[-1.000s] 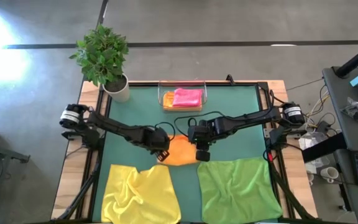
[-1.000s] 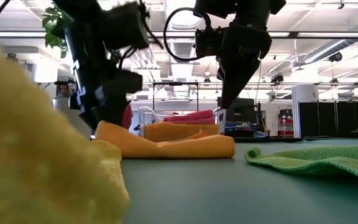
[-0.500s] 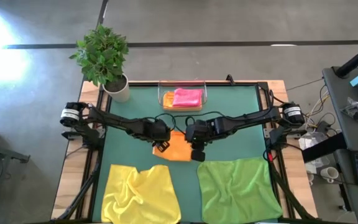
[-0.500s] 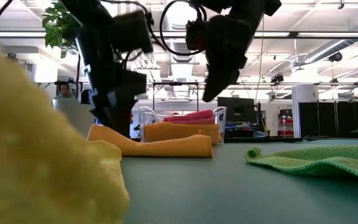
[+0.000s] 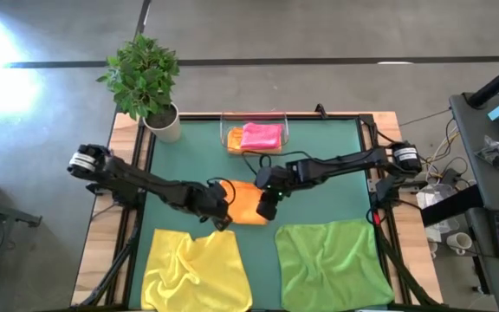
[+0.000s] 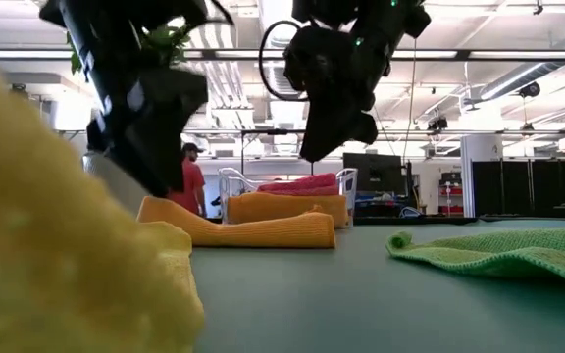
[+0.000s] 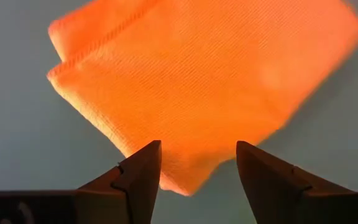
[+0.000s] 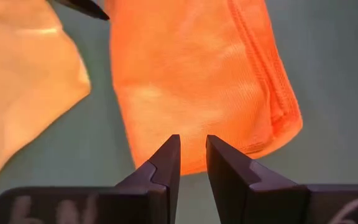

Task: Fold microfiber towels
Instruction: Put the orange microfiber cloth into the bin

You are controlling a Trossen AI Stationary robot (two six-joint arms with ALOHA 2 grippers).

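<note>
A folded orange towel (image 5: 248, 204) lies flat on the dark green mat (image 5: 327, 182) at the table's middle. It also shows in the low view (image 6: 253, 231). My left gripper (image 5: 221, 218) hangs open over the towel's near left corner (image 7: 179, 180), clear of it. My right gripper (image 5: 266, 210) hovers above the towel's right edge (image 8: 197, 162). Its fingers stand a narrow gap apart with nothing between them. A yellow towel (image 5: 193, 264) lies rumpled at the near left. A green towel (image 5: 332, 260) lies spread at the near right.
A clear tray (image 5: 225, 139) at the far middle holds a folded pink towel (image 5: 261, 134) on an orange one (image 5: 235, 139). A potted plant (image 5: 150, 82) stands at the far left corner. Bare mat lies between the tray and the orange towel.
My left gripper has risen a little over the orange towel's left end. My right gripper has shifted a little toward the table's left and rolled about its own line. The towel's right end has drawn in toward the left; its left end stayed.
</note>
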